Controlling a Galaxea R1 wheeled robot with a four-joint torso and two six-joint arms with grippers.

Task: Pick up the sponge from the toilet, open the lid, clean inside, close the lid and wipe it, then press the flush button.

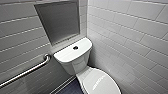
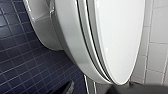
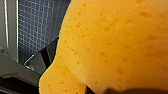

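Right gripper: jaws hidden behind sponge (image 3: 112, 45), which crowds right wrist view with floor tiles (image 3: 37, 22) behind; judged clamped on it, clear of toilet (image 1: 72, 56)
Left gripper: grip cannot be told
Head view: lid (image 1: 100, 82) down, at 5 o'clock from flush button (image 1: 75, 47), long axis 11-to-5
Left wrist view adds lid seam edge-on over bowl (image 2: 70, 42), close by; left arm judged nearer lid

The right gripper (image 3: 125, 91) holds the sponge (image 3: 112, 45) close up against its wrist; the left gripper (image 2: 140, 89) hangs low.
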